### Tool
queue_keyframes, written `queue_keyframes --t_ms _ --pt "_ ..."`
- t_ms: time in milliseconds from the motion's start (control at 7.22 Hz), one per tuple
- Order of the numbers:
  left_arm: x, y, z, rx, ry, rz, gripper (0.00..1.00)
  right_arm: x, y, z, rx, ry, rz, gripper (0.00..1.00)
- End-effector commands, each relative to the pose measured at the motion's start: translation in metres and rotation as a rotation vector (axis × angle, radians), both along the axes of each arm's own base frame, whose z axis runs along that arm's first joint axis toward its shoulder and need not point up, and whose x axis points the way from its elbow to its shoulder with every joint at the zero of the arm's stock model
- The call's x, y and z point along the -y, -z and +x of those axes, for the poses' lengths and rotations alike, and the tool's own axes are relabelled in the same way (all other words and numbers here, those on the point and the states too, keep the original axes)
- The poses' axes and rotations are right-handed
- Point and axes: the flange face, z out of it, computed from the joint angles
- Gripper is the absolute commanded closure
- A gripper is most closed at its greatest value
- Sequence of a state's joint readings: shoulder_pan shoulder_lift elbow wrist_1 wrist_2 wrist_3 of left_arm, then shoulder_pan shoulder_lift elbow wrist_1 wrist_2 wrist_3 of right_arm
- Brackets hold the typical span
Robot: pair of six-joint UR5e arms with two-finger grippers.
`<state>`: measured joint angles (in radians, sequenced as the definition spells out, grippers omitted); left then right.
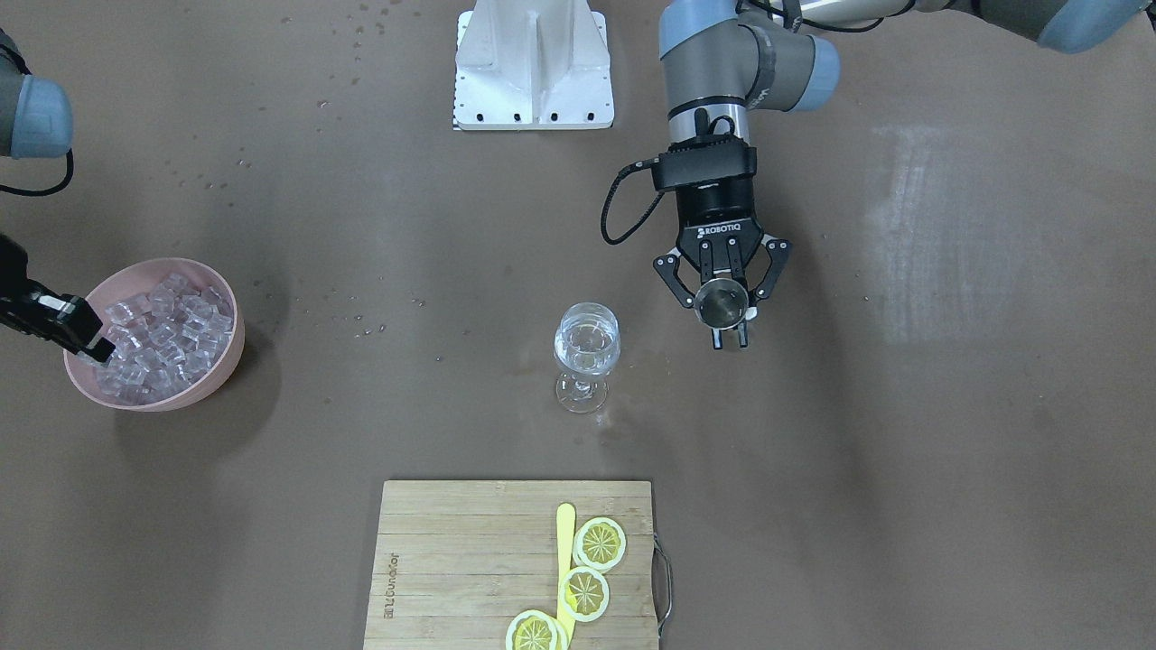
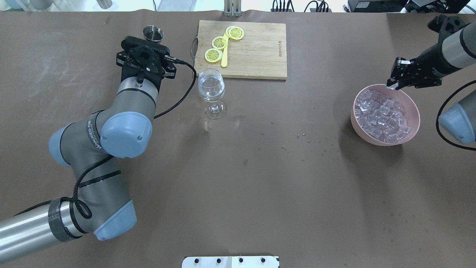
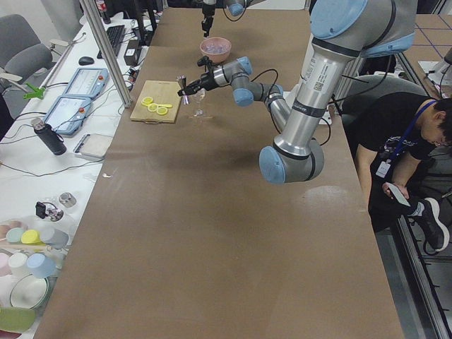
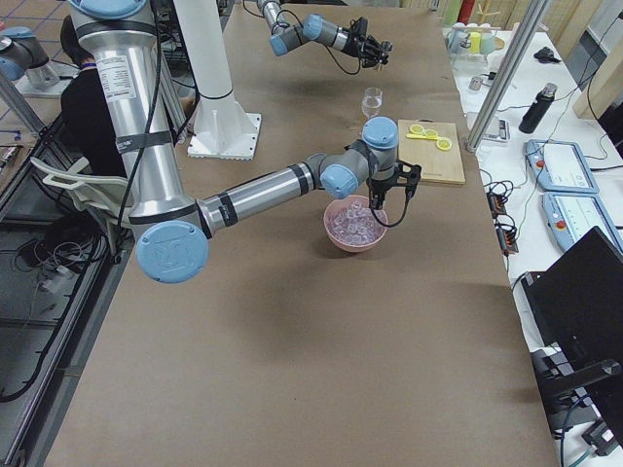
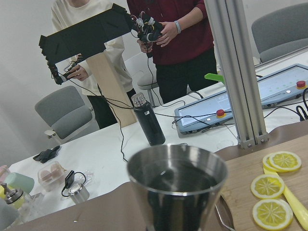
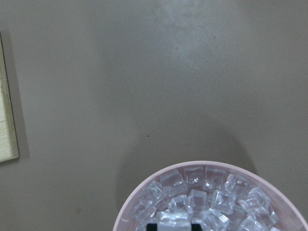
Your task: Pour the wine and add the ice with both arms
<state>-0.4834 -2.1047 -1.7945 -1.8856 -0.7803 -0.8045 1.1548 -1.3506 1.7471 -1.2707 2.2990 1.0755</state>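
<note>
A stemmed wine glass [image 1: 587,350] [image 2: 211,88] stands mid-table with clear wine in its bowl. Beside it, my left gripper [image 1: 728,327] [image 2: 150,41] is shut on a steel measuring cup [image 1: 721,303] [image 5: 177,185], held upright and apart from the glass. The cup's dark inside looks empty. A pink bowl [image 1: 221,361] [image 2: 415,123] holds the ice [image 1: 163,338] [image 6: 211,199]. My right gripper [image 1: 90,348] [image 2: 393,85] hangs over the bowl's rim, its fingertips on either side of one ice cube [image 6: 173,220].
A wooden cutting board [image 1: 452,560] [image 2: 260,48] carries four lemon slices [image 1: 600,543] and a yellow stick. The white base block [image 1: 533,68] sits at the robot's side. Droplets speckle the table. A person [image 3: 417,141] sits at the table's side; two people stand beyond the table in the left wrist view.
</note>
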Motion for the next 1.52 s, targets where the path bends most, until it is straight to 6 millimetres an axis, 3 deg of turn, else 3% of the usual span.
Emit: queue_keyframes --t_ms 0,554,692,1108,1385 --pt "-0.013 0.013 0.016 0.007 -0.018 0.006 0.84 0.014 0.02 0.005 -0.012 0.021 0.041 1.0" --pt "-0.029 0.01 0.042 0.149 -0.049 -0.052 0.84 0.024 0.031 -0.011 -0.086 0.088 0.186 1.0" --pt "-0.034 0.015 0.048 0.144 -0.061 -0.048 0.84 0.027 0.033 -0.024 -0.106 0.116 0.189 1.0" --pt "-0.033 0.024 0.06 0.176 -0.067 -0.06 0.84 0.034 0.066 -0.046 -0.124 0.125 0.26 1.0" --pt "-0.03 0.03 0.069 0.229 -0.072 -0.082 0.85 0.034 0.059 -0.062 -0.153 0.135 0.262 1.0"
